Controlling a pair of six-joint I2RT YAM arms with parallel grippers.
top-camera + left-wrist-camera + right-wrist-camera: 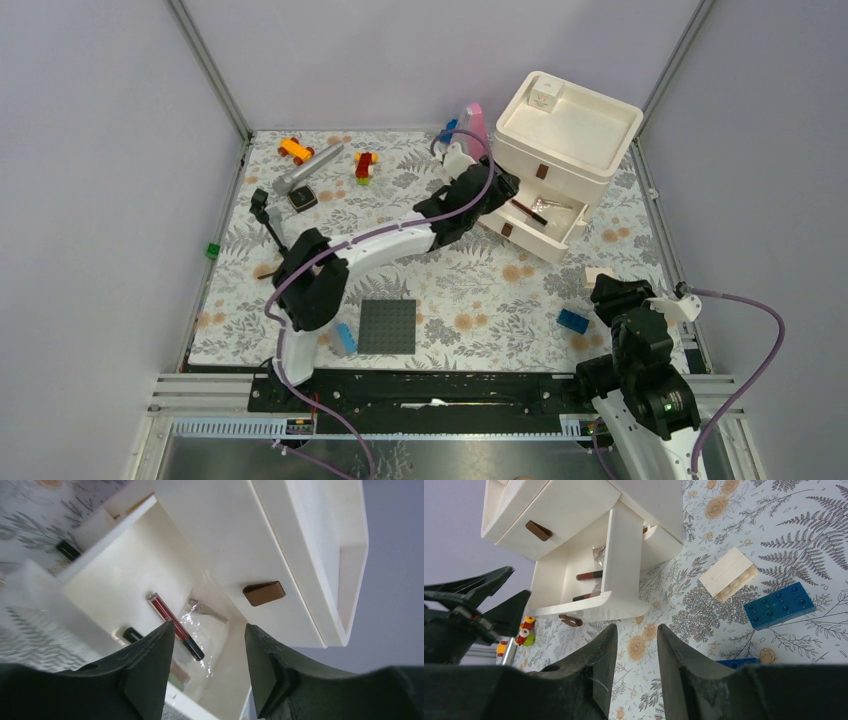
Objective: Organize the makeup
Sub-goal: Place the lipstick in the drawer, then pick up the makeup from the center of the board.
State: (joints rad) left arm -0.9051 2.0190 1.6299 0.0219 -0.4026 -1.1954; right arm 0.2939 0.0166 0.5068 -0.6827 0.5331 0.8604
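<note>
One slim red-and-black stick, crinkled clear packet, smooth cream drawer

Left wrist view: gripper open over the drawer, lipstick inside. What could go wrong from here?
1. The left gripper hangs close over the drawer. Pulling out at a slant could catch its wall and drag the organizer.
2. The lipstick lies diagonally, so shutting the drawer could roll or jam it.
</note>
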